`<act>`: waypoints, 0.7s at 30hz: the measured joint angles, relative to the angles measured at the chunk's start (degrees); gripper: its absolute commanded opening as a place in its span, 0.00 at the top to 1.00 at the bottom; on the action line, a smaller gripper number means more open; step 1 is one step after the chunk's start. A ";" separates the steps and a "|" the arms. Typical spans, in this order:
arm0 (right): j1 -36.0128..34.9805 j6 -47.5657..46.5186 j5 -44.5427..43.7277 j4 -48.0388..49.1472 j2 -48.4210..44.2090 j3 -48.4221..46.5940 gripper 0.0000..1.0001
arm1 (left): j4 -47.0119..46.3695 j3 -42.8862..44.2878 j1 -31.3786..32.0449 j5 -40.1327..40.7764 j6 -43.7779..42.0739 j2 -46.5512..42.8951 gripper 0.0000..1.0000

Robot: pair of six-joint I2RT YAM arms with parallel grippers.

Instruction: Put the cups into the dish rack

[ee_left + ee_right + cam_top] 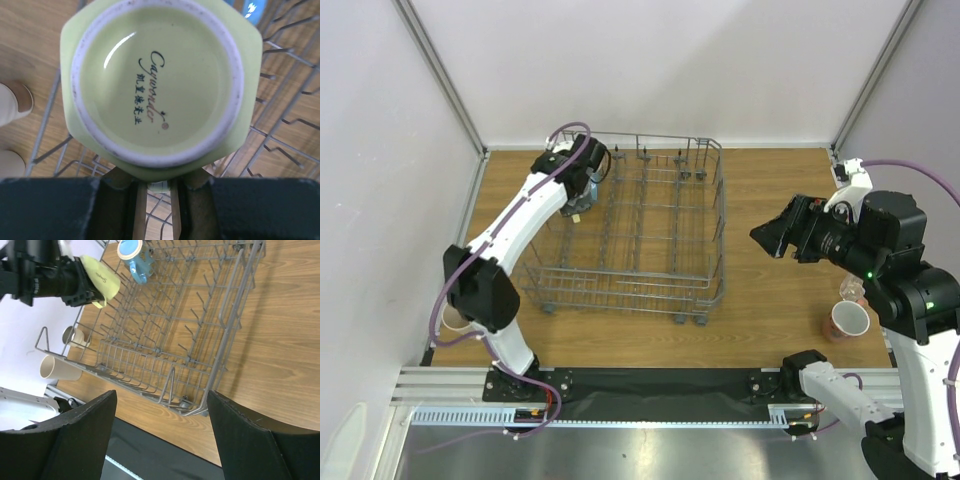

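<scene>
My left gripper (580,200) is shut on a pale yellow cup (157,80) and holds it upside down, base up, over the back left corner of the grey wire dish rack (630,285). The right wrist view shows this cup (100,275) at the rack's edge. A blue cup (135,257) sits upside down in the rack just beside it. My right gripper (765,237) is open and empty, in the air to the right of the rack. A salmon pink cup (848,320) and a clear glass (852,290) stand at the right table edge.
Two beige cups (57,371) (75,336) stand on the table left of the rack, one partly hidden by my left arm in the top view (450,320). Grey walls close in the table at the back and sides.
</scene>
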State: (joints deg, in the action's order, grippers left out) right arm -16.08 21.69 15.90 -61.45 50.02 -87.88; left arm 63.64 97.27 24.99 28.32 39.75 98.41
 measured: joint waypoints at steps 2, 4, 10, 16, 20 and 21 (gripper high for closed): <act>0.00 -0.39 -0.26 -0.46 0.48 -0.68 0.20 | 0.39 -0.04 -0.07 0.13 1.22 1.64 1.00; 0.00 -0.79 -0.68 -0.81 0.79 -0.90 0.20 | -0.07 -0.76 -0.11 0.15 2.34 2.36 1.00; 0.00 -1.01 -1.64 -1.31 1.57 -0.90 0.20 | -0.39 -1.99 -0.24 0.50 4.11 2.93 1.00; 0.00 -1.01 -1.70 -1.27 2.10 -0.87 0.20 | -2.84 -6.36 -0.55 1.29 5.44 2.97 1.00; 0.02 -0.96 -1.68 -1.27 2.16 -0.87 0.20 | -3.45 -8.52 -0.83 1.29 6.12 2.97 1.00; 0.02 -0.96 -1.68 -1.25 2.16 -0.87 0.20 | -3.80 -8.85 -0.90 1.29 6.32 2.97 1.00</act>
State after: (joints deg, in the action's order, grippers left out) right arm -16.05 20.73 14.22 -62.70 52.18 -88.75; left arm 59.83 88.42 24.10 29.61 46.06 101.38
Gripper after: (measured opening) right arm 0.797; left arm 0.233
